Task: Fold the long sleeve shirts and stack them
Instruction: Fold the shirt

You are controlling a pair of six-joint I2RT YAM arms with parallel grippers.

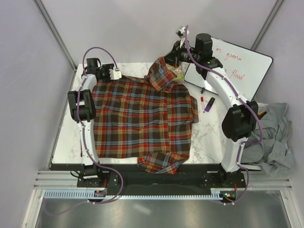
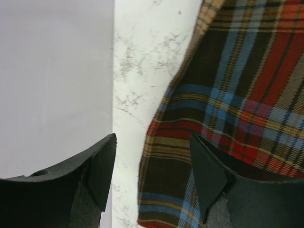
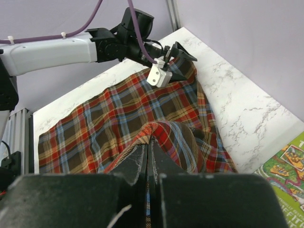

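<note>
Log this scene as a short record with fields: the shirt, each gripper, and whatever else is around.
plaid shirt: spread over the table, one fold raised at the far side
left gripper: open, over the shirt's far left edge, holding nothing
right gripper: shut on the raised fold of the shirt
also there: whiteboard with red writing, far right; grey cloth heaped off the table's right side

Marble table (image 1: 211, 140), whiteboard (image 1: 251, 66) w/ red writing, markers (image 1: 203, 104) beside.
</note>
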